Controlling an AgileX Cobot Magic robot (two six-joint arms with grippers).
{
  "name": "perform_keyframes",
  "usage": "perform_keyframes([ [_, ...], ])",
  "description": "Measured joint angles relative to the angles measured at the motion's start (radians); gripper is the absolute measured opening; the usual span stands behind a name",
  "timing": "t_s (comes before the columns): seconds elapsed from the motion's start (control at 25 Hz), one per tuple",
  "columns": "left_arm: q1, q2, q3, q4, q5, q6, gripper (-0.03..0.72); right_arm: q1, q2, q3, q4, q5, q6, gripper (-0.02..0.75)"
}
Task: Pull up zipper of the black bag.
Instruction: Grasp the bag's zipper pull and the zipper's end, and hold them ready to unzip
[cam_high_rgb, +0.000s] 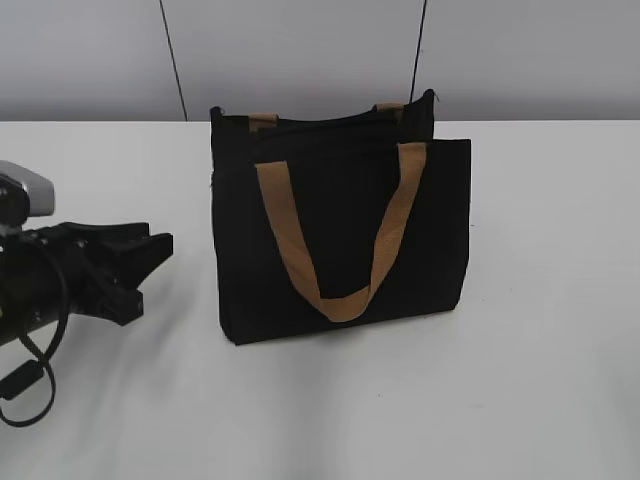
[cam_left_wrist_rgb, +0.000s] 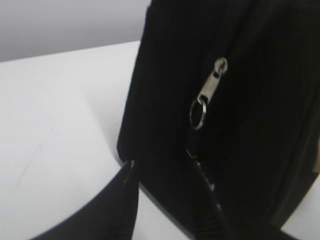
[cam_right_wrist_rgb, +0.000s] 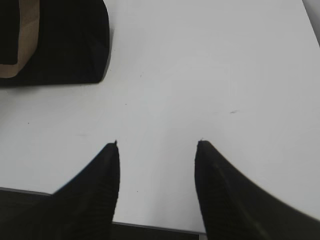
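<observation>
White table (cam_high_rgb: 540, 380), grey wall behind. My black bag (cam_high_rgb: 340, 240) stands upright mid-table, zipper (cam_left_wrist_rgb: 207, 92) dangling on its side panel. Left gripper (cam_left_wrist_rgb: 162, 167) sits spread right beside it; right gripper (cam_right_wrist_rgb: 157, 145) hangs spread over bare tabletop.

In the exterior view the left arm (cam_high_rgb: 60, 275) is cut off by the picture's left edge. The bag (cam_right_wrist_rgb: 55, 40) runs off the right wrist view's top left corner, and the zipper (cam_left_wrist_rgb: 207, 92) is out of sight there.
</observation>
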Motion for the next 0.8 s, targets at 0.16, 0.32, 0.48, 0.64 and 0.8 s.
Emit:
perform_keyframes([
  [0.16,0.000,0.117,-0.015,0.082,-0.056,-0.005,0.295,0.000,0.000,0.000,0.000,0.000,0.000,0.383],
  [0.32,0.000,0.191,-0.073,0.161,-0.074,-0.031,0.402,0.000,0.000,0.000,0.000,0.000,0.000,0.383],
  [0.48,0.000,0.234,-0.122,0.172,-0.078,-0.038,0.430,0.000,0.000,0.000,0.000,0.000,0.000,0.383],
  [0.64,0.000,0.271,-0.177,0.176,-0.078,-0.038,0.430,0.000,0.000,0.000,0.000,0.000,0.000,0.383],
  [0.8,0.000,0.309,-0.224,0.194,-0.078,-0.038,0.410,0.000,0.000,0.000,0.000,0.000,0.000,0.383],
])
